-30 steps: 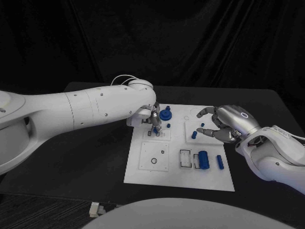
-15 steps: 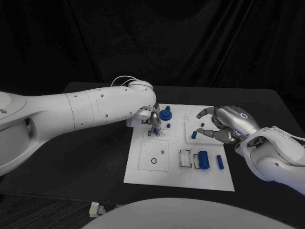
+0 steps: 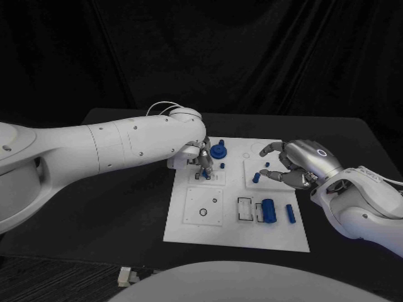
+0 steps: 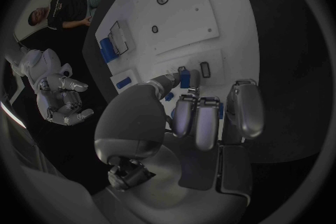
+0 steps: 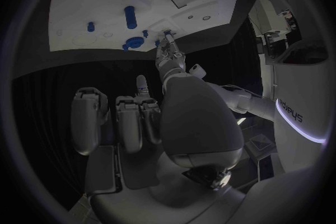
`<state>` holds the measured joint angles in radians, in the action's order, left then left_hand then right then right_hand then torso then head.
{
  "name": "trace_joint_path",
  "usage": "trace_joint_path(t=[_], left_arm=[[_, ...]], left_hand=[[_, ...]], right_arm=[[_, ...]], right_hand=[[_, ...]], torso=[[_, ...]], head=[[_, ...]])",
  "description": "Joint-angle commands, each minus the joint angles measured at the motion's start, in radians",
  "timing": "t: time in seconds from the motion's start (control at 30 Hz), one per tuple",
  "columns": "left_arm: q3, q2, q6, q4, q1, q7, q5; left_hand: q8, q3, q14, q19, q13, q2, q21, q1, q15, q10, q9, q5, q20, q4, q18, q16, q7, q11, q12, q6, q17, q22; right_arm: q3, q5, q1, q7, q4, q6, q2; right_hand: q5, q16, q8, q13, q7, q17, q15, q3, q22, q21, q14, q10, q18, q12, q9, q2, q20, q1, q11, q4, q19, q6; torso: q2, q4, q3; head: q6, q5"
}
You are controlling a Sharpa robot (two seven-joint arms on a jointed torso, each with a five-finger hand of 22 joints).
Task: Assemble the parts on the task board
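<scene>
Across the last second almost nothing has shifted; your left silver hand (image 3: 199,158) has stayed low over the upper-left block of the white rectangular task board (image 3: 188,229), its fingertips pinching a small blue peg-like part (image 4: 184,77) right at a slot there, so I judge the insertion is under way but not finished. Your right silver hand (image 3: 297,165) has held its place over the board's upper-right block, fingers curled with a gap between them and nothing in them that I can see; whether it touches the short blue upright part (image 3: 256,178) beside it I cannot tell. The round blue knob part (image 3: 219,151) stands just beside your left fingers, so room there is tight; the large blue cylinder part (image 3: 269,210) and slim blue bar part (image 3: 291,213) lie near the board's right edge, well apart from both hands; the near left of the board is bare.
</scene>
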<state>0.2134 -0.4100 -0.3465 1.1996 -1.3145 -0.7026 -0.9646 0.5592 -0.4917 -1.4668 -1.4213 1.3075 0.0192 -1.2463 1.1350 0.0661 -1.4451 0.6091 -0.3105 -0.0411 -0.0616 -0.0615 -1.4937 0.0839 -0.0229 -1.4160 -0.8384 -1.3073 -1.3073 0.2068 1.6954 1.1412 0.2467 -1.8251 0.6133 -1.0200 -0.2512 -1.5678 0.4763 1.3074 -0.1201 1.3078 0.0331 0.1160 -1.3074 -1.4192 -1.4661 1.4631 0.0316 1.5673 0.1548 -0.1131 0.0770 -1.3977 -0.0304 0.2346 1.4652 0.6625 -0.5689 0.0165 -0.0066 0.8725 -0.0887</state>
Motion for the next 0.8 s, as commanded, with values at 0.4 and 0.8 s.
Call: trace_joint_path(t=[0.4, 0.8], left_arm=[[-0.001, 0.002, 0.008, 0.0, 0.007, -0.037, 0.001], [-0.001, 0.004, 0.01, 0.001, 0.007, -0.034, 0.001]], left_hand=[[-0.011, 0.013, -0.042, 0.004, 0.056, -0.002, 0.005, -0.009, 0.006, 0.011, -0.003, 0.019, 0.001, -0.003, -0.008, 0.007, -0.034, 0.0, 0.006, -0.046, -0.132, -0.169], [-0.016, 0.021, -0.041, 0.005, 0.054, -0.003, 0.009, -0.011, 0.006, 0.013, -0.004, 0.03, 0.001, -0.007, -0.009, 0.009, -0.034, 0.0, 0.007, -0.049, -0.13, -0.169]], right_arm=[[0.0, 0.003, -0.003, 0.025, 0.001, -0.016, 0.0], [0.0, 0.003, -0.003, 0.03, 0.003, -0.022, 0.001]], right_hand=[[-0.004, 0.009, 0.005, 0.263, 0.0, 0.237, 0.009, -0.004, -0.207, 0.008, -0.098, 0.108, 0.01, 0.004, -0.003, 0.005, -0.009, -0.012, 0.007, 0.01, 0.023, 0.006], [-0.004, 0.01, 0.005, 0.263, 0.0, 0.233, 0.009, -0.004, -0.206, 0.01, -0.097, 0.108, 0.011, 0.004, -0.004, 0.006, -0.009, -0.013, 0.007, 0.012, 0.022, 0.007]], torso=[[0.0, 0.0002, -0.0001], [0.0, 0.0001, -0.0001]], head=[[0.0, -0.001], [0.0, -0.002]])
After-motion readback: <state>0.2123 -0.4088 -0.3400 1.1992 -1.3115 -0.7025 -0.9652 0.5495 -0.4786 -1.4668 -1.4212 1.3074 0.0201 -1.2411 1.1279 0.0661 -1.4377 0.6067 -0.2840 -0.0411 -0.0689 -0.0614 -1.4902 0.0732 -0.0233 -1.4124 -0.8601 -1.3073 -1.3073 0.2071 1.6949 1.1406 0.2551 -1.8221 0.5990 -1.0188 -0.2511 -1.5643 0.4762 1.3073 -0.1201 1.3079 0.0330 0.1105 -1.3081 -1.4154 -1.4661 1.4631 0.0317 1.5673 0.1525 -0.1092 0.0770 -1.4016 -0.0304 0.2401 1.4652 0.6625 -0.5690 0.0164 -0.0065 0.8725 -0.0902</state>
